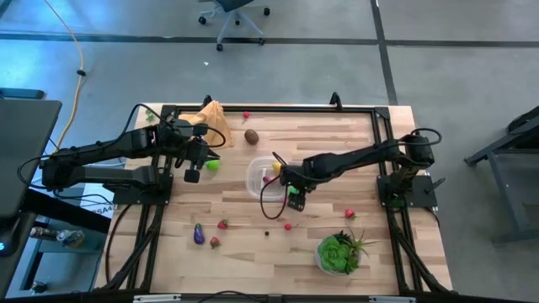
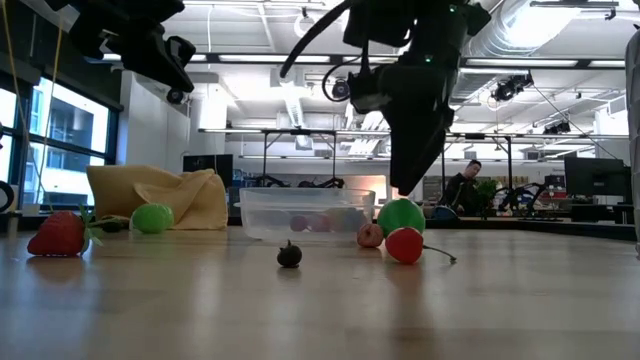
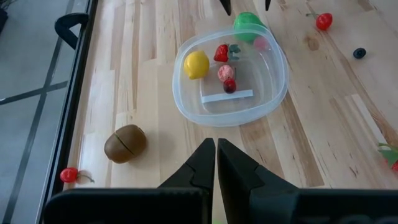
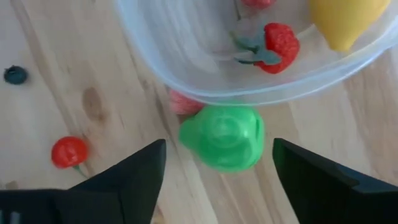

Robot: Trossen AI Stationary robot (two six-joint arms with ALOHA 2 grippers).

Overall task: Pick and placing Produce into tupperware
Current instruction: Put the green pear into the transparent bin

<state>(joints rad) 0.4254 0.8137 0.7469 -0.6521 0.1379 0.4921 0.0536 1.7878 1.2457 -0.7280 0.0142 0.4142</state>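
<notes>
The clear round tupperware (image 1: 261, 178) stands mid-table and holds a yellow lemon (image 3: 196, 64), a strawberry (image 3: 221, 53) and small red berries (image 3: 227, 74). A green round toy fruit (image 4: 222, 137) lies on the table against the tupperware's wall. My right gripper (image 4: 217, 165) is open just above it, one finger on either side, touching nothing; it also shows in the high view (image 1: 293, 199). My left gripper (image 3: 216, 155) is shut and empty, raised left of the tupperware (image 1: 192, 174), beside a green lime (image 1: 212, 166).
A brown kiwi (image 1: 252, 136), a purple eggplant (image 1: 199, 235), strawberries (image 1: 223, 224), red berries (image 1: 349, 214) and a dark berry (image 1: 268, 234) lie scattered. An orange-tan cloth (image 1: 215, 123) lies at the far left. A leafy green plant (image 1: 340, 252) stands near the front right.
</notes>
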